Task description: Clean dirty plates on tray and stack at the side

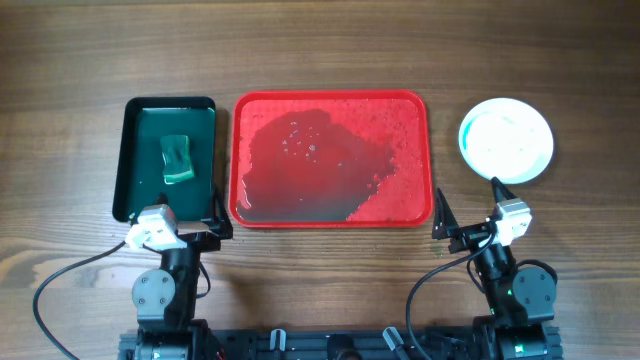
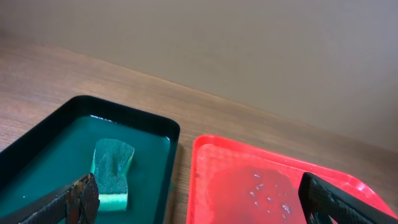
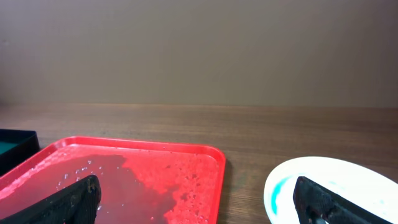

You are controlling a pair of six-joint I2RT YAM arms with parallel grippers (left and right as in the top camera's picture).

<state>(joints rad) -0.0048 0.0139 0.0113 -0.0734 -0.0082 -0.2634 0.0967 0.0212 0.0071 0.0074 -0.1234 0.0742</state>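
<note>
The red tray (image 1: 405,205) lies in the middle of the table, wet, with a dark puddle and no plate on it. White plates with teal rims (image 1: 506,140) sit to its right on the bare table; I cannot tell how many are stacked. My left gripper (image 1: 195,218) is open near the front edges of the green and red trays, its fingers (image 2: 81,199) empty. My right gripper (image 1: 468,205) is open between the red tray's front right corner and the plates, also empty. The right wrist view shows the tray (image 3: 186,155) and the top plate (image 3: 348,180), which has a teal streak.
A dark green tray (image 1: 135,150) stands left of the red one, holding a green sponge (image 1: 177,158). The sponge (image 2: 113,165) also shows in the left wrist view. Bare wooden tabletop surrounds the trays.
</note>
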